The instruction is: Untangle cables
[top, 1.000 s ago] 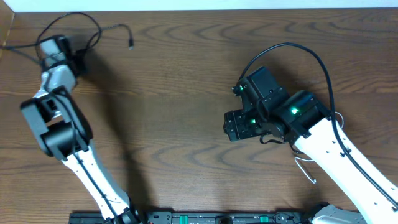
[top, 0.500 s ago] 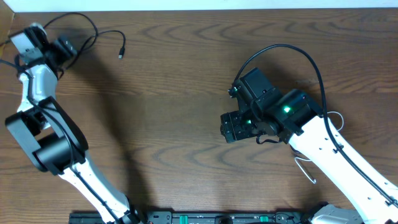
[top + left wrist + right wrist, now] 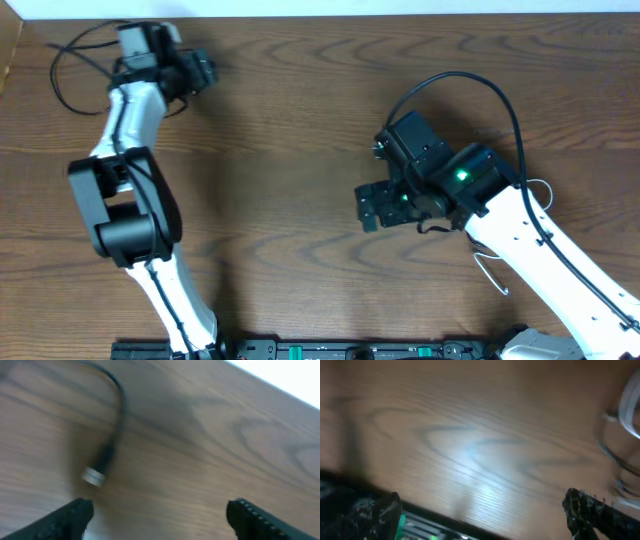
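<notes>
A thin black cable (image 3: pixel 56 70) loops at the table's far left corner. In the left wrist view its end (image 3: pixel 117 410), with a silver plug (image 3: pixel 93 476), lies just ahead of the left finger. My left gripper (image 3: pixel 198 70) (image 3: pixel 160 520) is open and empty, low over the wood. A white cable (image 3: pixel 490 268) lies beside and under the right arm; a blurred part shows at the right edge of the right wrist view (image 3: pixel 630 410). My right gripper (image 3: pixel 372 205) (image 3: pixel 482 515) is open and empty at mid-table. I cannot make out a second black cable.
The thick black wire (image 3: pixel 500 95) arcs over the right arm. A dark rail with green lights (image 3: pixel 340 350) runs along the table's front edge and shows in the right wrist view (image 3: pixel 420 527). A white wall borders the far edge (image 3: pixel 400 6).
My left arm swung left to the far corner, then right along the far edge, ending by the black cable's plug end. The black cable shifted with it. The right gripper barely moved.
</notes>
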{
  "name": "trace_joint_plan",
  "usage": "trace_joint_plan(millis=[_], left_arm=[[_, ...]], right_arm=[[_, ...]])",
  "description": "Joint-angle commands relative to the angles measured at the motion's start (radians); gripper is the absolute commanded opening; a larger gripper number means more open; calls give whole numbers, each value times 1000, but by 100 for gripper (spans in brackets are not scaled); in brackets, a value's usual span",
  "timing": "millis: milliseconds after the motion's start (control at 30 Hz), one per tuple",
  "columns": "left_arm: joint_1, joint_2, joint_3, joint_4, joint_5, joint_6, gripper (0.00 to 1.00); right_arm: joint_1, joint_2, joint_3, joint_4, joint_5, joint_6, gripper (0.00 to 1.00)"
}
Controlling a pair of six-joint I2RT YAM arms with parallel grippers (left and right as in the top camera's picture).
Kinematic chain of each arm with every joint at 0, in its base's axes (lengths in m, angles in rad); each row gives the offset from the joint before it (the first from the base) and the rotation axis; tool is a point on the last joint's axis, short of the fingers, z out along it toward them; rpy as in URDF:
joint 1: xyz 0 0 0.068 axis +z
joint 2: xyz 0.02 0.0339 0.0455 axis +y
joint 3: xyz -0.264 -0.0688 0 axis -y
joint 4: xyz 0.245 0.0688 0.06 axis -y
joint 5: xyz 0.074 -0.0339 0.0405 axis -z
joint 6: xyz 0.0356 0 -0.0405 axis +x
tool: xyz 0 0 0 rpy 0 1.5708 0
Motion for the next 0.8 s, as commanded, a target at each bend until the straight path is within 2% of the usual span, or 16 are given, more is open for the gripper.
trace_joint_plan(millis=[0,233,367,467,533,667,767], left_arm=[[-53,-47,-4,-76,28,-9,93],[-196,-137,-4,-255,349,-9,94],[-297,-134,-5,-372,366,-8,94],[-375,-131,-10,-440,366,-8,94],[-430,-131,-18,-453,341,-8,94],[-532,-131,-21,-519,136,-10,94],[-560,-131,-21,-587,-23,-105,94]], right_arm=[[-114,-10,-5,-44,171,102,99],[-444,-10,-5,-70,166,60,99],[-598,-6,-7,-65,164,47,99],[-661,-6,-30,-49,164,47,99],[-681,-6,-62,-17,178,46,99],[-685,-5,-191,114,173,35,99],[-686,-5,-291,225,87,14,99]])
